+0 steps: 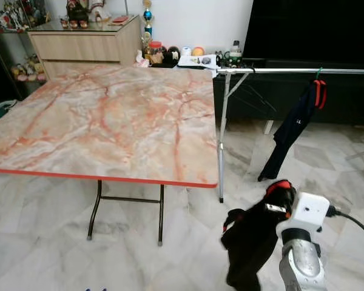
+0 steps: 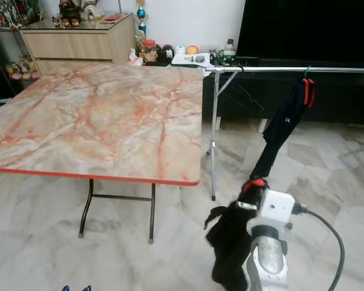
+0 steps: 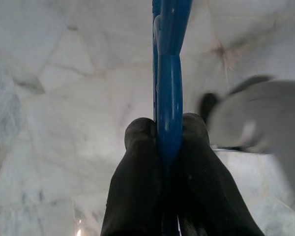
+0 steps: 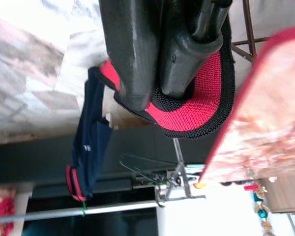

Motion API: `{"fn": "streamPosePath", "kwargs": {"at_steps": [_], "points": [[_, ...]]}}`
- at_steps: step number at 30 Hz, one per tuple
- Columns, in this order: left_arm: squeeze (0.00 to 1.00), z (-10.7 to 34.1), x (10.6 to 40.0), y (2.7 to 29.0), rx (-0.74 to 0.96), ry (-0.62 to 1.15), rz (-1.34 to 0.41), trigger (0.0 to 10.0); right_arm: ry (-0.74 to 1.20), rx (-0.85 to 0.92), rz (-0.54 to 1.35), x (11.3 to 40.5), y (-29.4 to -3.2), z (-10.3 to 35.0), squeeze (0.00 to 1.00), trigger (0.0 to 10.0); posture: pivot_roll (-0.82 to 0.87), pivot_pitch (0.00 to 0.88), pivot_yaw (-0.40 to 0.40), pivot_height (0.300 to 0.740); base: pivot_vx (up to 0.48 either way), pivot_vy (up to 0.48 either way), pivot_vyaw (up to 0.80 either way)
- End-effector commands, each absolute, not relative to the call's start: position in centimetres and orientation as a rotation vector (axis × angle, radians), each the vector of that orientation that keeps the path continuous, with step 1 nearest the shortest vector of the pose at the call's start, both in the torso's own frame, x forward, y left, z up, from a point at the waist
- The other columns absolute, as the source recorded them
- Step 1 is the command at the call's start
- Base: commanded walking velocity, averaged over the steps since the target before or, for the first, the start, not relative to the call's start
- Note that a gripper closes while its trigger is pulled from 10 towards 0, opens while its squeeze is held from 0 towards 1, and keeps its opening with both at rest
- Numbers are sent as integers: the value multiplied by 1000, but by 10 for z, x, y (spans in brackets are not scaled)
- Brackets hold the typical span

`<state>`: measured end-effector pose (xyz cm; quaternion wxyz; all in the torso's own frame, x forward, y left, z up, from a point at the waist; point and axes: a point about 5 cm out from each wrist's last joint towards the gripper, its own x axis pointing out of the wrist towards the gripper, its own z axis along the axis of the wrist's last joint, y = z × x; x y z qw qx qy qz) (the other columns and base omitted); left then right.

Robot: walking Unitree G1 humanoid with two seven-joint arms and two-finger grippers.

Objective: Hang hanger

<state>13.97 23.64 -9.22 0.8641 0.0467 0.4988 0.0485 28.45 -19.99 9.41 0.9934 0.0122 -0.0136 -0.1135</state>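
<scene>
My right gripper (image 1: 279, 195) is low at the front right, over the floor, shut on the red-and-black collar (image 4: 206, 98) of a black garment (image 1: 252, 242) that hangs down from it. In the right wrist view its fingers (image 4: 137, 59) clamp that collar. My left gripper (image 3: 168, 130) is shut on a blue hanger (image 3: 169, 73), held edge-on over the marble floor. A silver clothes rail (image 1: 291, 71) runs across at the right, beyond the table. A dark garment (image 1: 294, 124) with a red collar hangs from the rail by a green hook (image 1: 319, 73).
A marble-topped folding table (image 1: 109, 121) with a red edge stands at the left and middle, its corner close to the rail's upright leg (image 1: 222, 145). Behind are a wooden dresser (image 1: 85, 45), a dark TV cabinet (image 1: 291, 97) and small clutter. A black cable (image 1: 355, 224) trails from my right wrist.
</scene>
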Motion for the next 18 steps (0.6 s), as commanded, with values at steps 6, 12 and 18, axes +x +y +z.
{"fn": "streamPosePath", "kwargs": {"at_steps": [6,12,18], "points": [[0,-93,133,243,109,1068,117,10000,-77,30,-197,290,-190,104,0,10000,110,0,-12,740,0,468,0],[0,-93,133,243,113,1070,114,10000,-80,25,-197,291,-190,104,0,10000,110,0,-9,740,0,464,0],[0,-92,134,244,124,1061,111,10000,-80,26,-196,290,-189,104,0,10000,109,0,-6,740,0,74,0]]}}
